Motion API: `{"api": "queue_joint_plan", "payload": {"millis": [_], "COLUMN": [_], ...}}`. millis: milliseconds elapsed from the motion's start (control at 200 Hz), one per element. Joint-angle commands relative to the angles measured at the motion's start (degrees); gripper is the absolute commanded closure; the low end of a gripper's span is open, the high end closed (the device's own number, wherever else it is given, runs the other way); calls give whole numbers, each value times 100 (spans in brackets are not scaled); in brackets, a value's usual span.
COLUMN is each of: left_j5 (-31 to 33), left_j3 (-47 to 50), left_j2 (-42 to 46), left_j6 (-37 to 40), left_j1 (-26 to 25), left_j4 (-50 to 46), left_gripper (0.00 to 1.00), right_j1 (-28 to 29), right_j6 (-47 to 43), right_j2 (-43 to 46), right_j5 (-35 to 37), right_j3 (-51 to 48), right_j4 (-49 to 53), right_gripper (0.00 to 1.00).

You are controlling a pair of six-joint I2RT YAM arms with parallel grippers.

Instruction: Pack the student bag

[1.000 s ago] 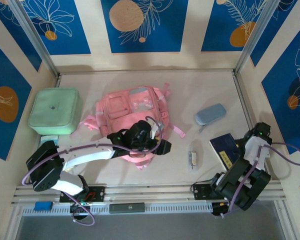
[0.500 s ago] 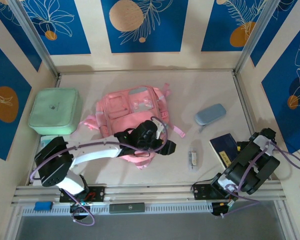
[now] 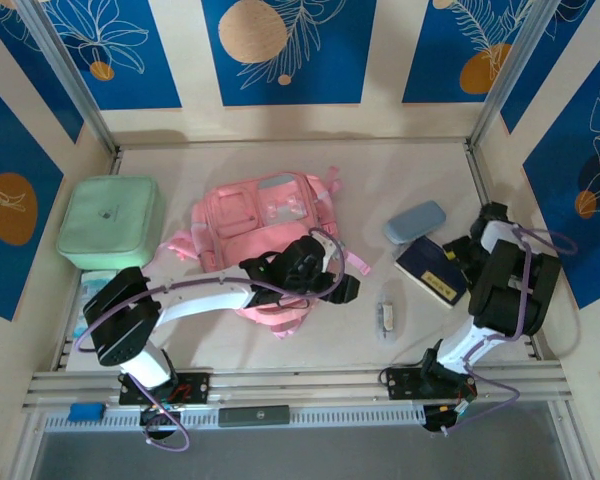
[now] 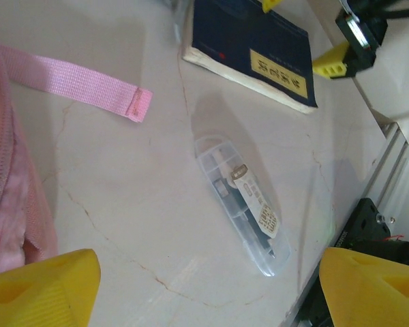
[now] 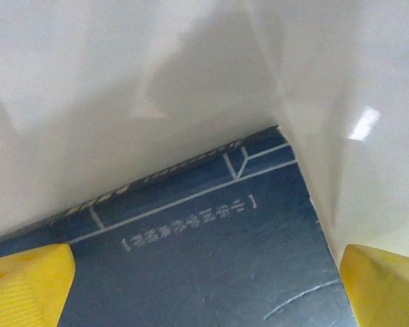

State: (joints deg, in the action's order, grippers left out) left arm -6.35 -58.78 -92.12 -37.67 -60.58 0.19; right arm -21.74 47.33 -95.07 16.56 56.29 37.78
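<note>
Barely begun — book [image 3: 435, 275], pen case [image 3: 386, 318] & pouch [image 3: 415, 222] lie outside student bag [image 3: 265, 225]. Left gripper [image 4: 204, 286] wide, empty; right gripper [image 5: 204, 272] wide, over book.

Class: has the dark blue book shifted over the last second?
Yes: the dark blue book slid left, away from the right-hand rail, toward the grey-blue pouch.
</note>
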Motion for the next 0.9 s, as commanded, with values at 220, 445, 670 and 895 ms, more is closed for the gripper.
{"api": "queue_joint_plan", "payload": {"millis": [220,445,670,895], "left_j5": [351,362,198,859], "left_j3": [-191,-265,-1217,-2745], "left_j2": [-76,-132,-888,-2226], "left_j6": [-28,13,192,-227], "left_j1": [-62,-11,229,397], "left_j4": [-234,-202,-145,-770], "left_gripper": [15,14,14,14], "right_j1": [1072,1360,1048,695], "right_j6": [-463,-950,-848,-762], "right_j2": [-920,-995,218,1046], "right_j5": [-993,-791,-1320,-2101], "right_j3": [1284,1972,1113,372], "right_j4": [-189,422,592,458], "right_gripper": [1,1,0,1]}}
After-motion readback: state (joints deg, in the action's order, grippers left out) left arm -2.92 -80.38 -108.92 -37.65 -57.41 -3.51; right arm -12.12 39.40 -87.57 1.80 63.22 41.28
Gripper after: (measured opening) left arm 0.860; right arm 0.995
